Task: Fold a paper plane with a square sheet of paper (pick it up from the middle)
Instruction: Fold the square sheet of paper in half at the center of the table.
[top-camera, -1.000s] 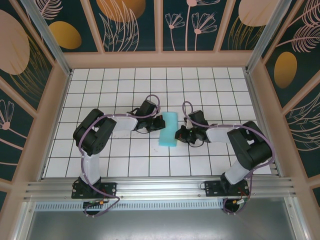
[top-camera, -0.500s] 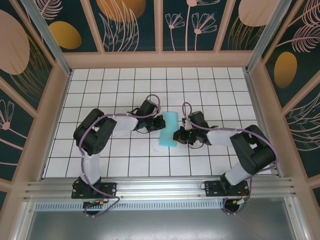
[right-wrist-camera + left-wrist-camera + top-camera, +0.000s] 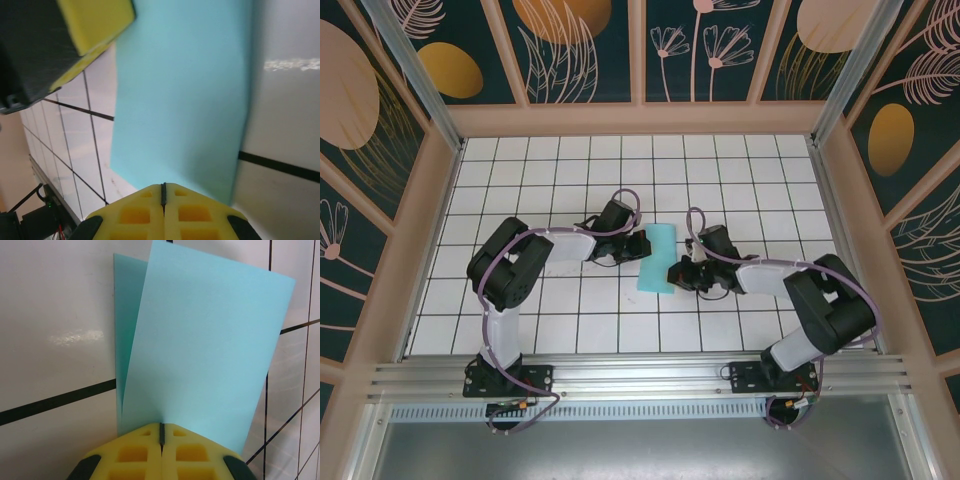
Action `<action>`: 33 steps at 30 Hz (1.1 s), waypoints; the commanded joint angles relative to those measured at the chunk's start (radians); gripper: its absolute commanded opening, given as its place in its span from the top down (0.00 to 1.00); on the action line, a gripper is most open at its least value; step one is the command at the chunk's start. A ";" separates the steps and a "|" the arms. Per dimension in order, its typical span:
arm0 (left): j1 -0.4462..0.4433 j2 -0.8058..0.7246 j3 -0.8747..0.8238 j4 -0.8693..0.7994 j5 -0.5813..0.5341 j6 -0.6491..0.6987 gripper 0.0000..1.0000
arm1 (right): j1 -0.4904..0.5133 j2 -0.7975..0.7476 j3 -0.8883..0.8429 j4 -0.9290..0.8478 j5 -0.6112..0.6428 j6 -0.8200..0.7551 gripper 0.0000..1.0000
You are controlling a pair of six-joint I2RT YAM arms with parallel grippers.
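Pressed pad to pad on both sides: left fingers (image 3: pixel 135 455) closed flat at one long edge of the square sheet of paper (image 3: pixel 200 350), right fingers (image 3: pixel 195 212) closed the same way against the opposite edge, no paper visibly pinched in either seam. Lies as a narrow half-folded strip on the table (image 3: pixel 570 180), top layer askew of the lower one, between left gripper (image 3: pixel 644 244) and right gripper (image 3: pixel 673 272). Since a second ago: right gripper nudged slightly closer in on the strip, its elbow swung outward; left gripper and paper unmoved. Reads as firming the first crease; no nose folds yet, so early going.
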 commanded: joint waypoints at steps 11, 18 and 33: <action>-0.007 0.056 -0.036 -0.106 -0.071 0.030 1.00 | 0.006 0.026 -0.099 0.051 -0.021 0.023 0.92; -0.007 0.057 -0.037 -0.105 -0.067 0.033 1.00 | -0.024 -0.070 0.032 -0.047 0.016 -0.017 0.92; -0.006 0.071 -0.023 -0.117 -0.067 0.045 1.00 | -0.139 0.202 0.107 0.138 -0.042 -0.048 0.91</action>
